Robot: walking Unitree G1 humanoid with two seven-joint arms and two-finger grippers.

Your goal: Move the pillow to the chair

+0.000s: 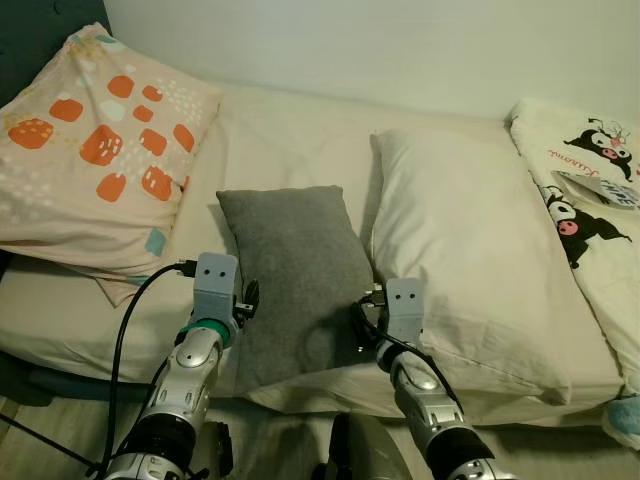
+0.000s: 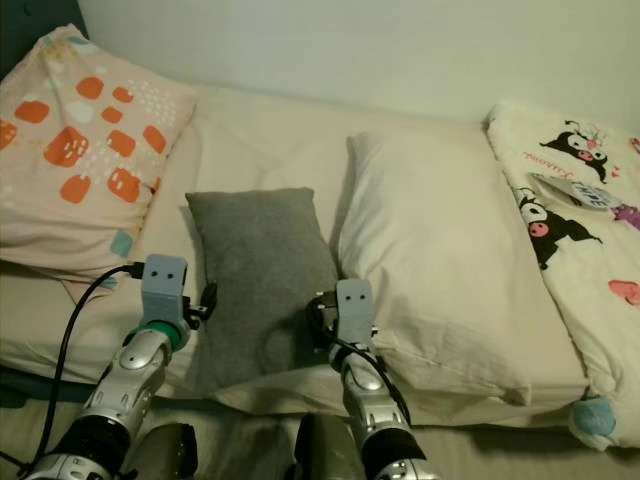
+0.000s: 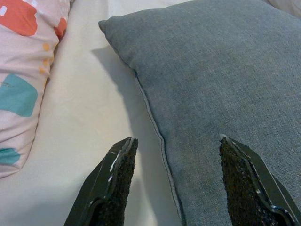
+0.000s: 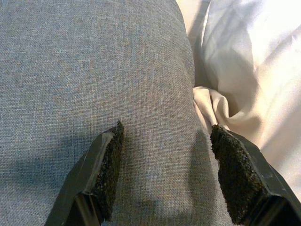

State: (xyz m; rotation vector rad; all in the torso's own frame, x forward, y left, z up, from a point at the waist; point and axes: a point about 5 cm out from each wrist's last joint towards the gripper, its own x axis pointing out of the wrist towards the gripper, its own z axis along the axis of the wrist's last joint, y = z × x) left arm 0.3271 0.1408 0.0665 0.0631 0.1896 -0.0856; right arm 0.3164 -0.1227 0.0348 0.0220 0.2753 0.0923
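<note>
The grey pillow (image 1: 292, 275) lies on the bed (image 1: 270, 140) between a patterned pillow (image 1: 95, 150) and a white pillow (image 1: 470, 260). Both grippers are open — left gripper (image 3: 176, 186) straddling its left edge, right gripper (image 4: 164, 176) over its right edge.

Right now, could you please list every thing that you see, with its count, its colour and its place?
grey pillow: one, grey, middle of the bed, near the front edge, between the two hands.
white pillow: one, cream white, right of the grey pillow, touching it.
patterned pillow: one, pink with orange and teal patches, at the left end of the bed.
cartoon blanket: one, white with black and pink figures, at the right end of the bed.
bed sheet: one, cream, under all the pillows.
wall: one, pale, behind the bed.
left hand: one, black fingers open, astride the grey pillow's left edge.
right hand: one, black fingers open, over the grey pillow's right edge.
</note>
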